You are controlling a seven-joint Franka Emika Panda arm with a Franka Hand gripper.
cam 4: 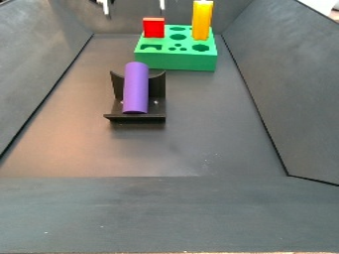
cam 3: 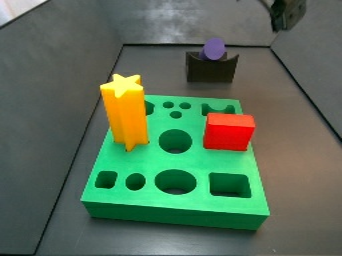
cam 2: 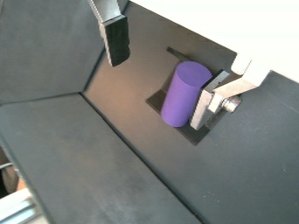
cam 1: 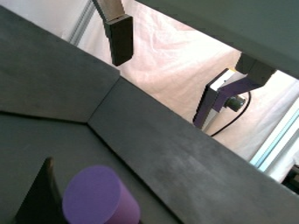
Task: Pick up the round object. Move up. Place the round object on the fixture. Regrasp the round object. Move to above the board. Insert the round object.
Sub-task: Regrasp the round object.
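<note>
- The dark grey floor (cam 4: 199, 129) carries the things.
- The green board (cam 3: 178, 165) lies on it.
- The fixture (cam 4: 133, 111) stands on it, apart from the board.
- The end effector (cam 2: 163, 54) hangs above the floor, touching nothing.

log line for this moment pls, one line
gripper: open, empty, raised off the peg | round object: lying in fixture notch | board: round holes free, star and cube on it

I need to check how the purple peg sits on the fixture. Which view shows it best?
A side view: the purple peg lies lengthwise across the fixture, fully visible. A wrist view shows it whole, beside an open pincer finger. Elsewhere only its round end shows, or it is cropped.
</note>
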